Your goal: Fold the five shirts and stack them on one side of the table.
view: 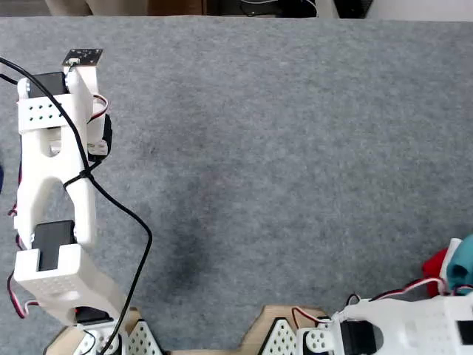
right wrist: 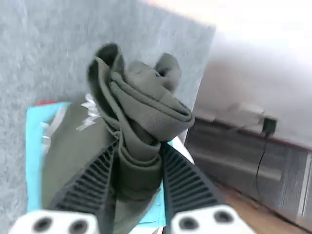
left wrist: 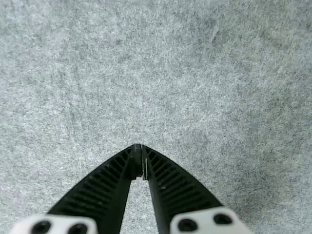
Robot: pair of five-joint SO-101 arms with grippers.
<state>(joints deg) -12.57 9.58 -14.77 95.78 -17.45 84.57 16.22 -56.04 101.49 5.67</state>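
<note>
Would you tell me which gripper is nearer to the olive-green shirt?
Right. The right gripper is shut on the olive-green shirt; the left gripper is shut over the grey table, far from it.

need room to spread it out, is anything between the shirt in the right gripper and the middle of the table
Nothing visible does. The right gripper is shut on the olive shirt above the teal shirt at the right side of the table. The left gripper, shut, sits at the far left.
</note>
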